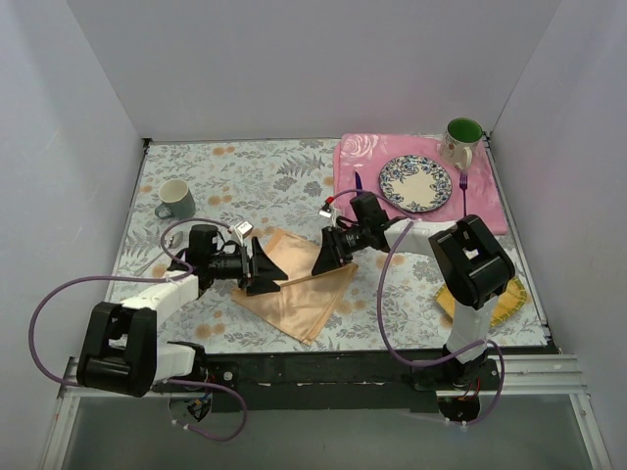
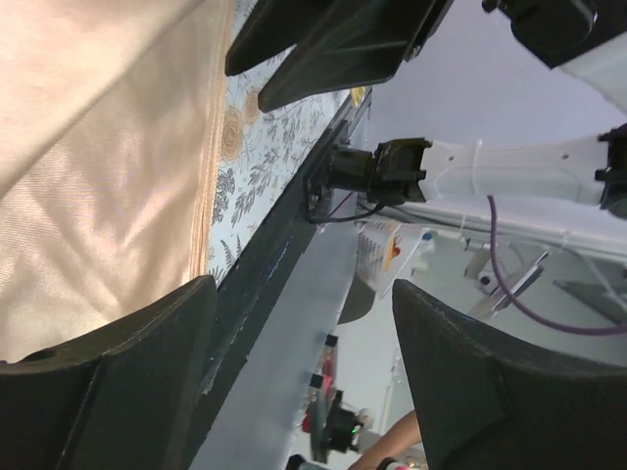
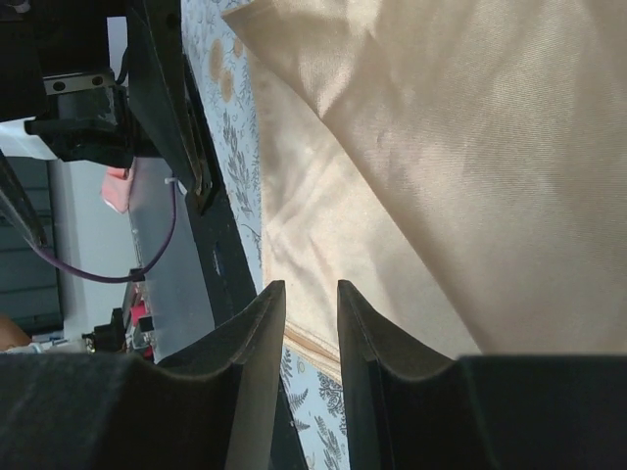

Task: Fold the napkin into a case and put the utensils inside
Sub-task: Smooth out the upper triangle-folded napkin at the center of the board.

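**Top external.**
- The napkin (image 1: 294, 289) lies on the table (image 1: 245, 166) between the two arms, set diamond-wise. It is partly doubled and not yet a case.
- Left gripper (image 1: 263, 272): over the napkin's left half, well above the cloth.
- Right gripper (image 1: 328, 257): at the napkin's upper right corner. The two grippers face each other across the cloth, which looks like the stance for working a fold from both sides.
- Utensils: the knife (image 1: 359, 182) and fork (image 1: 463, 186) lie on the pink placemat (image 1: 362, 157), either side of the plate (image 1: 387, 181) and well apart from the napkin.
- Open room: bare floral table lies behind the napkin. A grey mug (image 1: 174, 199) stands far left.

**Left wrist.**
- The fingers (image 2: 127, 362) stand wide apart with nothing between them.
- The napkin's hemmed edge runs beside them at upper left.
- The table's dark near rail (image 2: 274, 255) is close by, so there is little room toward that side.

**Right wrist.**
- The fingers (image 3: 245, 343) are a narrow gap apart.
- The napkin's hem and a strip of table show through the gap, and no cloth appears to be pinched.
- A diagonal fold crosses the napkin ahead of the fingers.
- The near rail (image 3: 211, 245) is close here too.
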